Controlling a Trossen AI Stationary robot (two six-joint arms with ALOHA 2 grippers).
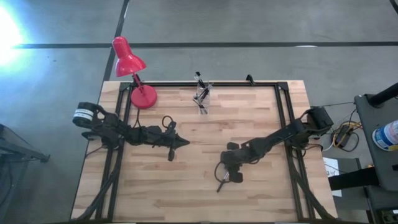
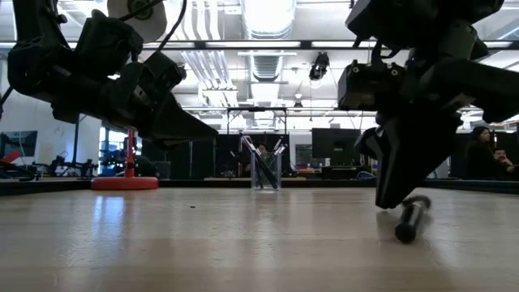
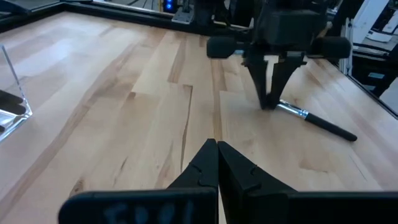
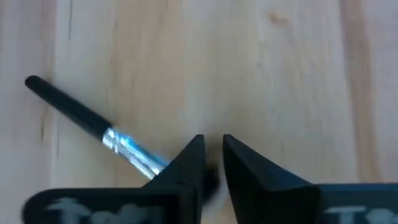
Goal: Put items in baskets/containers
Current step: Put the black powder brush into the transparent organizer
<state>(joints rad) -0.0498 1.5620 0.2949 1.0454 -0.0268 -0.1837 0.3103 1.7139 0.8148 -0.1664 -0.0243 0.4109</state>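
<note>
Thin dark-handled brush with silver ferrule (image 4: 93,124) lying flat on wooden table (image 1: 261,186), light, stiff, prone to rolling. Right gripper (image 4: 211,163) jaws narrowly parted over bristle end; grip unclear. Best taken mid-handle. Left gripper (image 3: 217,163) closed, empty.

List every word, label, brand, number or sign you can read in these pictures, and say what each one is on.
No text can be read anywhere.
Left gripper: pale markings on its body in the left wrist view, too blurred to read.
Right gripper: pale markings on its body in the right wrist view, too blurred to read.
Left arm's white label: too small to read.
Brush, clear holder, red lamp: no lettering visible.
</note>
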